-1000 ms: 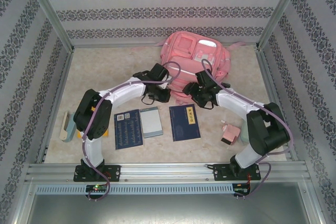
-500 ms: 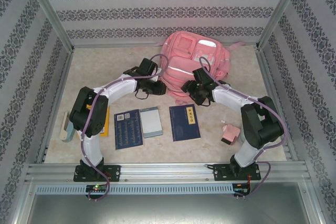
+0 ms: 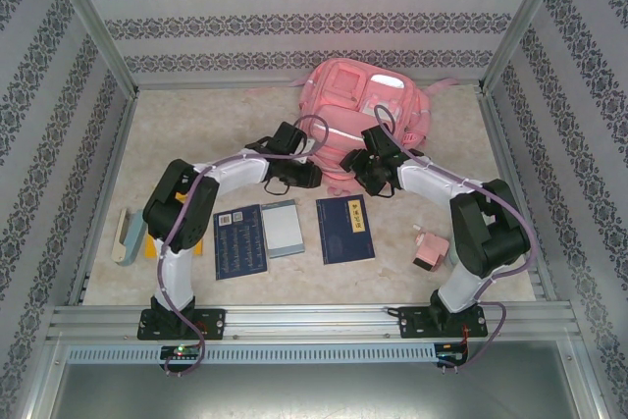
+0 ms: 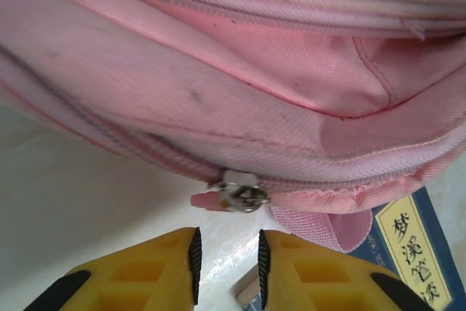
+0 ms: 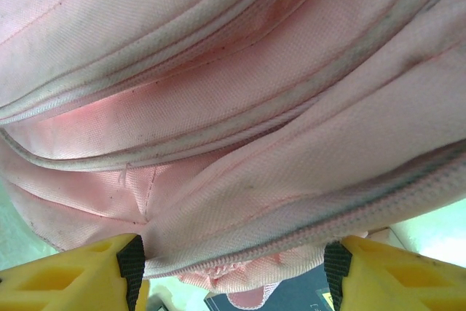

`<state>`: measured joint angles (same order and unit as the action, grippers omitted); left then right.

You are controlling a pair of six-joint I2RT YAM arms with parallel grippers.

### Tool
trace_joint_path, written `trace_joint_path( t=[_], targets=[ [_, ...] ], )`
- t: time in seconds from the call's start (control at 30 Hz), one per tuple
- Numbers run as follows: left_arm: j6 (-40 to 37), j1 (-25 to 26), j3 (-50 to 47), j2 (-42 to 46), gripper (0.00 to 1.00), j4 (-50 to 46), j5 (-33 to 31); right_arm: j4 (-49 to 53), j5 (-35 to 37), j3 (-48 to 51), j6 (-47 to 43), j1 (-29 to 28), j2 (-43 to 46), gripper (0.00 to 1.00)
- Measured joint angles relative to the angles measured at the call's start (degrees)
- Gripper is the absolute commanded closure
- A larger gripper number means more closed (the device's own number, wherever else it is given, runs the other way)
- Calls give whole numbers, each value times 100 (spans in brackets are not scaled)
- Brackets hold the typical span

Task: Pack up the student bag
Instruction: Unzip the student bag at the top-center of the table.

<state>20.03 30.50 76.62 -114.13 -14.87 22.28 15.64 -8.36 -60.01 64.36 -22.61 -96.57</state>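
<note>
Two arms reach up the top view to the student bag [image 3: 368,105], lying upper centre near the back wall; the left gripper [image 3: 312,176] and right gripper [image 3: 355,176] meet its lower edge. Left wrist view: yellow fingers [image 4: 167,267] at the bottom stand slightly parted and empty, with the zipper pull [image 4: 237,196] just above them. Right wrist view: widely spread fingers [image 5: 95,274] straddle a broad fold of the bag.

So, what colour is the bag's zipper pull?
The zipper pull is silver with a pink tab; clearest in left wrist view.
</note>
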Motion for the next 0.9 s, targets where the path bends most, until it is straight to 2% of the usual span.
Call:
trace_joint_path(
  t=[0.33,0.6,0.8,0.9],
  targets=[
    [212,140,308,-192,69,-11,-850,-2,0,-4,0,0,-4,32],
    [289,155,643,-431,59,-195,-957,-4,0,-4,0,0,-35,32],
    [299,175,732,-466,59,-275,-1071,-4,0,-4,0,0,-35,32],
    [297,175,809,-514,63,-323,-1086,-4,0,-4,0,-2,-35,32]
  ],
)
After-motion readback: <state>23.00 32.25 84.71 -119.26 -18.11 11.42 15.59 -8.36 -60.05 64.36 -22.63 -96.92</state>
